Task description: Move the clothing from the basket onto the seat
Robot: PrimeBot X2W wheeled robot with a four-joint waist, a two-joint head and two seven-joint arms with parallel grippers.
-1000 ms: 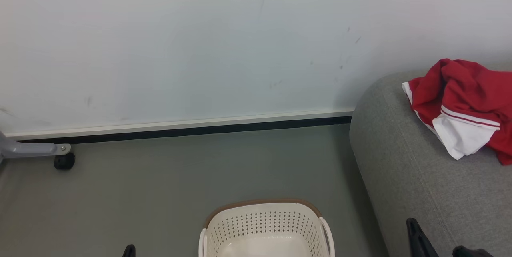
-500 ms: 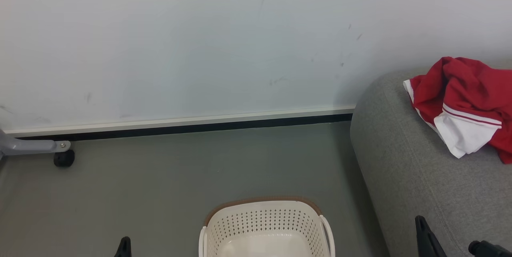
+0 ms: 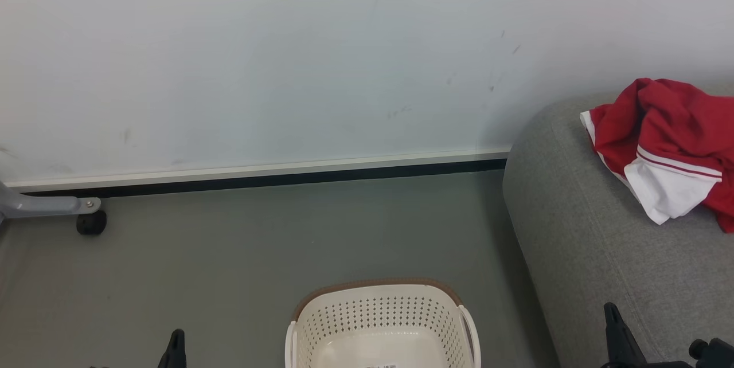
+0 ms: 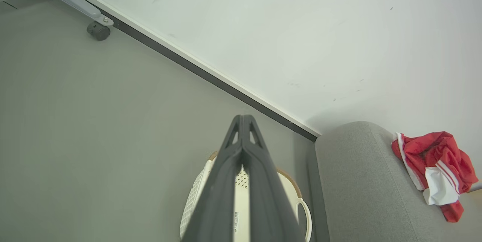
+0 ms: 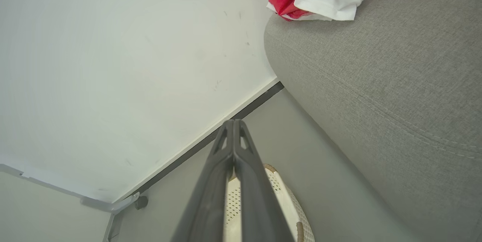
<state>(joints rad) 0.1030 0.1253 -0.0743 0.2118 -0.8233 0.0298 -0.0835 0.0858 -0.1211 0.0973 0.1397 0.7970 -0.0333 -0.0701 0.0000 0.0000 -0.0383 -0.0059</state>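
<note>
While both arms sit low, dark tips rising at head view's bottom edge, L gripper point(image 4: 243, 120) and R gripper point(image 5: 233, 122) point fwd toward the wall point(image 3: 287, 58), fingers pressed together on each. Basket point(image 3: 381, 316) stands on floor point(image 3: 229, 253) btwn them, just beside seat point(image 3: 573, 253). Clothing point(image 3: 665, 139), red w/ white panel, lies bunched on seat.

Basket point(image 3: 383, 322) on floor point(image 3: 229, 253) left of seat point(image 3: 596, 253), clothing point(image 3: 665, 144) on seat, wall point(image 3: 287, 58) behind.
</note>
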